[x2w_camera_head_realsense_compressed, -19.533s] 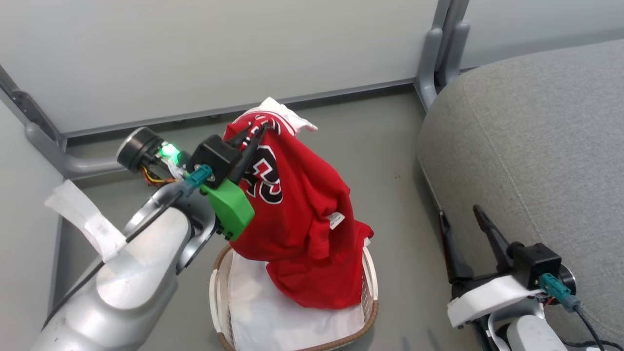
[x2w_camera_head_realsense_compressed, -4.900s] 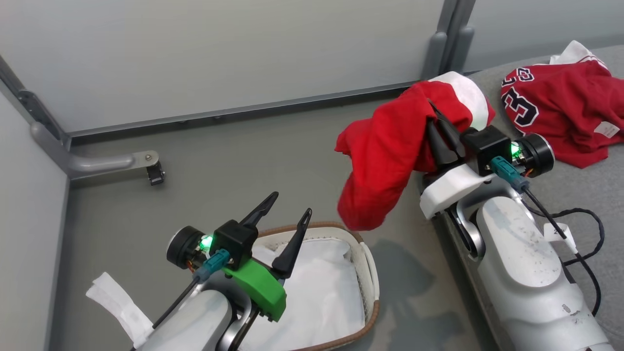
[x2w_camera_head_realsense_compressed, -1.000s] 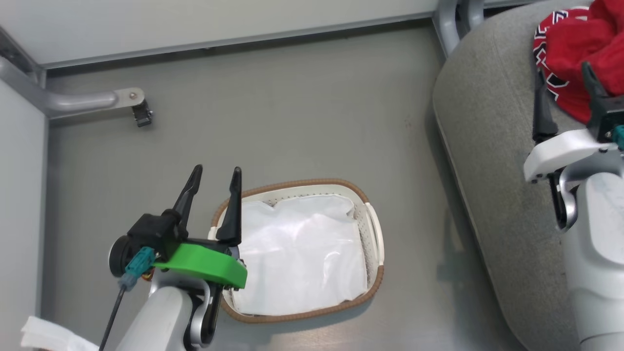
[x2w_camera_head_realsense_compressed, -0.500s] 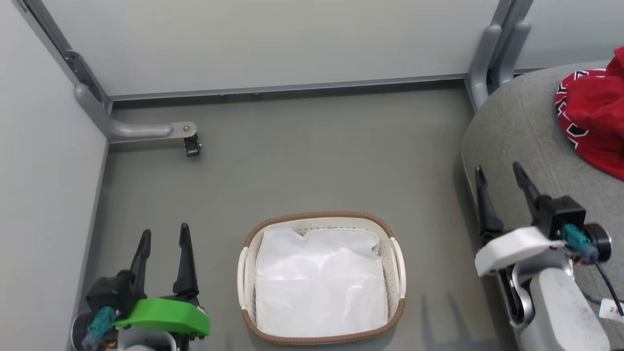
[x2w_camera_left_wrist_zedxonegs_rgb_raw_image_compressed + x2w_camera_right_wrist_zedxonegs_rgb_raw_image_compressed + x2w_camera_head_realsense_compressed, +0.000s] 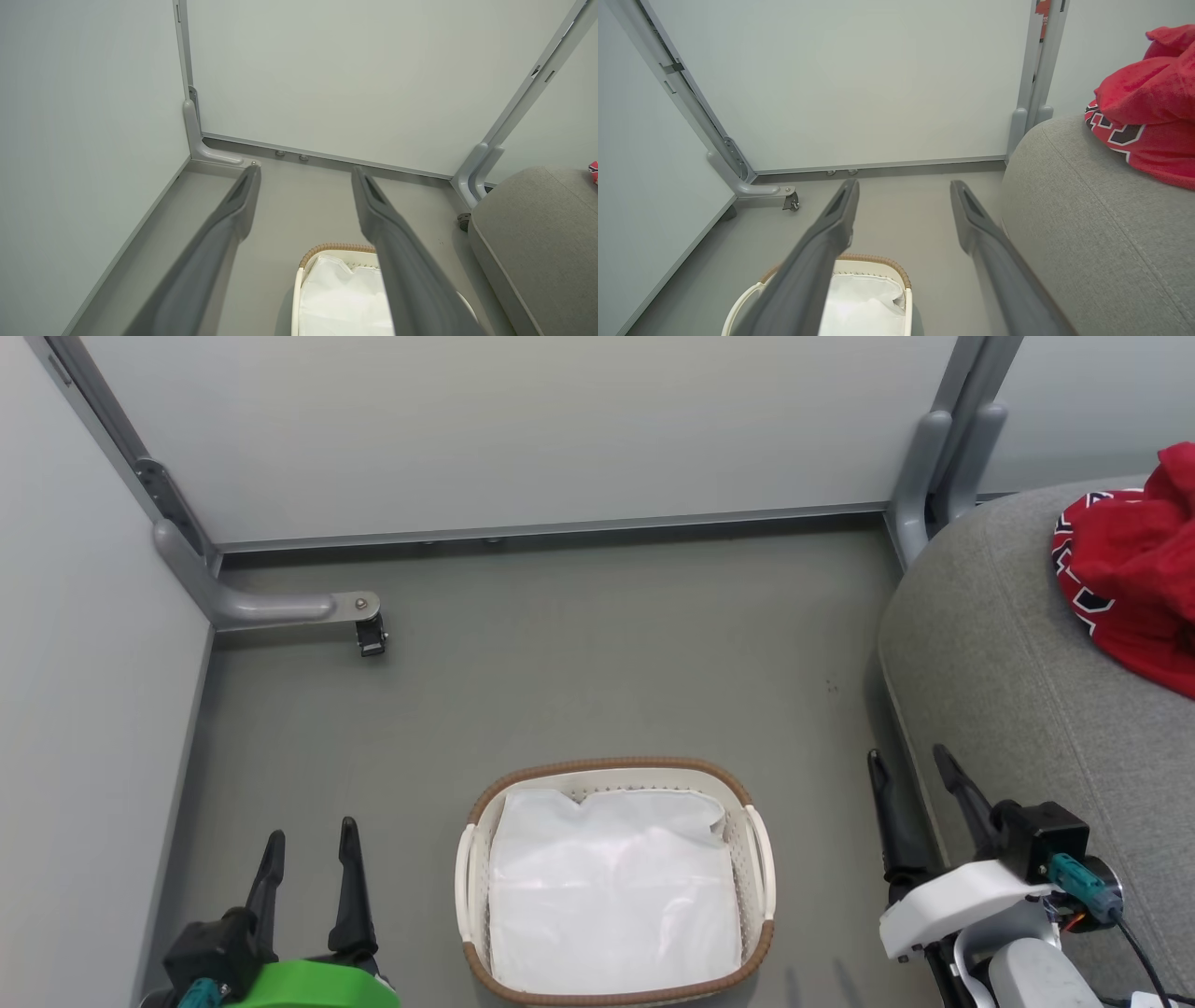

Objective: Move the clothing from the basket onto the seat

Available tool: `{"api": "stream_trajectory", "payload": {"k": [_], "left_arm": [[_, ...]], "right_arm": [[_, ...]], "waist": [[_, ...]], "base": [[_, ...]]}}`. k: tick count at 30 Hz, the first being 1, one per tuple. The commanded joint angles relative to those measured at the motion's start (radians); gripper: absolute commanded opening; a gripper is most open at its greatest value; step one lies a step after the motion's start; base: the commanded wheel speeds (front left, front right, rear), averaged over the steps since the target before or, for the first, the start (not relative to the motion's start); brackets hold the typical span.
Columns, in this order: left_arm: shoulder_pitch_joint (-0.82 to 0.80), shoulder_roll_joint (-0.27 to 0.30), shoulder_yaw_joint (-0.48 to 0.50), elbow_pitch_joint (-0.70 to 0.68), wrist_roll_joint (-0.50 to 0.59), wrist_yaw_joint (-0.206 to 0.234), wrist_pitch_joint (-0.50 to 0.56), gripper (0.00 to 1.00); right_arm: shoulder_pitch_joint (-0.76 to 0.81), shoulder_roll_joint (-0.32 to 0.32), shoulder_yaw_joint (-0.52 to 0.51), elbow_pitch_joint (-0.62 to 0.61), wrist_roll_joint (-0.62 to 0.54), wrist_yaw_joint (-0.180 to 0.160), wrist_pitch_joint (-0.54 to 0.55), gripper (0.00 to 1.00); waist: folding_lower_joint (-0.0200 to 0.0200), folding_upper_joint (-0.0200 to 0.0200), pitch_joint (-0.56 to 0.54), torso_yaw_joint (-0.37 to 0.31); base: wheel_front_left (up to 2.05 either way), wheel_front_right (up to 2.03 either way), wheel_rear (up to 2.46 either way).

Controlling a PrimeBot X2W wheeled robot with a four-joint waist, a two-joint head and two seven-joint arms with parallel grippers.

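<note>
Left gripper [image 5: 312, 831], right gripper [image 5: 907, 756] wide, empty. Clothing [image 5: 1130, 579] on seat [image 5: 1008, 709]; we risk grabbing basket [image 5: 607, 767]'s white sheet [image 5: 611, 887] instead.

Bright even light, soft shadows — wrist-view jaws blurred
</note>
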Motion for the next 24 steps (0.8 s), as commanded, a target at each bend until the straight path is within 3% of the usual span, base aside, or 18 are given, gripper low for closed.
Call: {"api": "stream_trajectory", "payload": {"k": [1,24], "left_arm": [[0.017,-0.003,0.006,-0.001,0.012,-0.007,0.001,1.00],[0.015,-0.022,0.030,0.030,0.013,-0.027,0.001,1.00]], "right_arm": [[0.017,-0.004,0.007,-0.004,0.007,-0.001,-0.002,1.00],[0.014,-0.004,0.025,0.018,0.019,-0.001,-0.002,1.00]], "waist": [[0.0000,0.0000,-0.001,0.000],[0.0000,0.0000,-0.007,0.005]], "base": [[0.00,0.00,0.00],[0.00,0.00,0.00]]}}
